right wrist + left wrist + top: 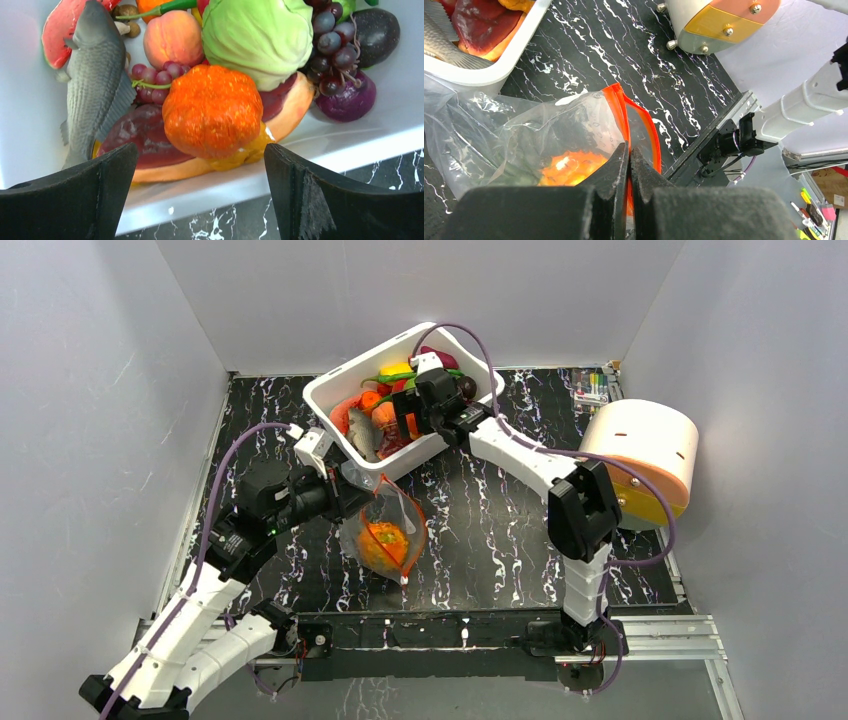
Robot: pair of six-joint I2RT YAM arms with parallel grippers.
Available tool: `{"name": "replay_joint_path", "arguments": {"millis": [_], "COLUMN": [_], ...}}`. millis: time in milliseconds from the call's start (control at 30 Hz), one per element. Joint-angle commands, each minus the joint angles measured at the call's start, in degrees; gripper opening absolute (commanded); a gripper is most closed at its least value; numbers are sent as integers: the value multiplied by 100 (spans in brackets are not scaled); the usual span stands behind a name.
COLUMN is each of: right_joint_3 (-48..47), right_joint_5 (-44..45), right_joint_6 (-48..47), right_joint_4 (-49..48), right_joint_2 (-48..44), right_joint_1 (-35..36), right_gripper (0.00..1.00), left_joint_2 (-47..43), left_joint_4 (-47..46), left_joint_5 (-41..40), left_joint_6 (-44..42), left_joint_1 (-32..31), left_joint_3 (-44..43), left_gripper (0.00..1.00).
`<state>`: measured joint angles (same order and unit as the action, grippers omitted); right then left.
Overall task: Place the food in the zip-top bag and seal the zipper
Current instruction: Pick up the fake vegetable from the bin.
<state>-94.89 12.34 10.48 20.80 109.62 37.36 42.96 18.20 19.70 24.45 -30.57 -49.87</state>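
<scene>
While the left gripper has its 2 fingers pressed together on the bag, pinching the mouth edge right at the red-orange zipper, the pouch hangs from it toward the black marbled table. From the overhead view the bag sits just in front of the white tub, mouth uppermost, and its mouth gapes a little beside the fingers. 1 spiky orange fruit lies inside it, blurred by the crinkled plastic.

Over at the tub, the right gripper hovers with its fingers spread wide apart, holding nothing. Between them, lower down, sits a bumpy orange round fruit on top of the pile. Around it are a grey fish on the left, a peach, a green cabbage and dark purple grapes on the right.

A white-and-orange drum lies at the table's right edge, right beside the right arm's elbow.
</scene>
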Motion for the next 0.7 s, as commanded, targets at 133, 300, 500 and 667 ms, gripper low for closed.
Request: {"name": "replay_joint_path", "arguments": {"millis": [133,300,500,667], "right_joint_3": [-952,-1081,-891,-638], "right_joint_5": [546,535,308,288], "right_joint_6": [-222,-238,-302,-308], "right_joint_4": [-76,-128,-326,-471], "right_joint_2": [744,920,742,437], "right_joint_1": [-22,-20,-27,-25], "right_gripper": [98,97,79,63], "left_joint_2": [-183,-183,-174,-150], "left_joint_4": [-108,-88,-53,-62], "left_joint_5": [-61,-55,-81,-119], "left_joint_6": [-9,-34,-79,-113], "left_joint_1": [-21,-28,-23,-27], "left_joint_3": [-37,-49,-41,-50], "left_gripper": [0,0,0,0]}}
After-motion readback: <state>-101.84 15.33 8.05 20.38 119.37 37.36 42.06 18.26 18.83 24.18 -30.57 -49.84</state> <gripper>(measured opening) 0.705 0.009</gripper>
